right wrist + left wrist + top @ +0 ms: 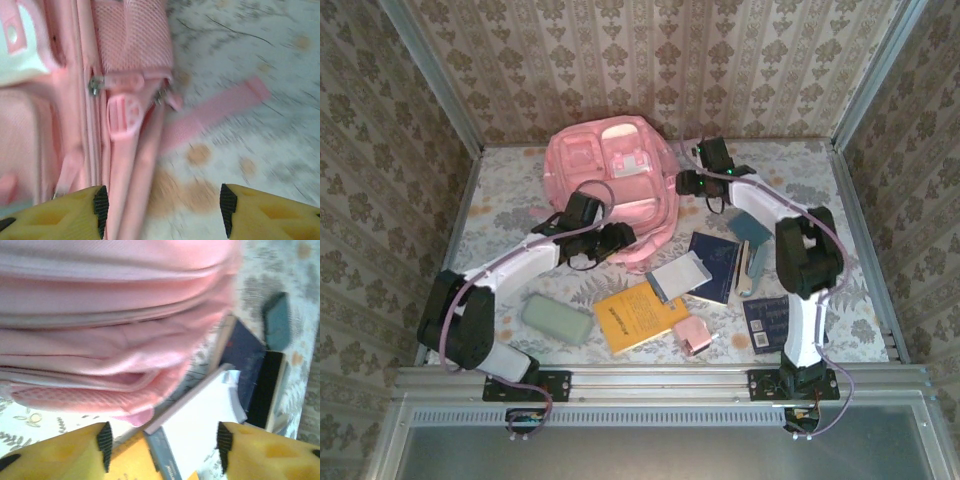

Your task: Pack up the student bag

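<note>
The student bag [610, 180] is a large pink backpack lying flat at the back middle of the table. In the left wrist view its soft pink lower edge [110, 320] shows blurred above the jaws. My left gripper [617, 240] hovers at the bag's near edge, open [162, 445], with nothing between its fingers. Under it lie a white notebook [205, 420] and a yellow book [125, 460]. My right gripper [688, 172] is at the bag's right side, open [162, 210] and empty. It is over the bag's zipped side [125, 115], a loose pink strap [215, 107] and bare tablecloth.
Loose items lie in front of the bag: a green pencil case [557, 318], the yellow book [638, 315], a grey-white notebook [678, 275], two dark blue books [717, 262] [768, 322], a small pink item [693, 335] and a teal item [752, 228]. Wallpapered walls close in three sides.
</note>
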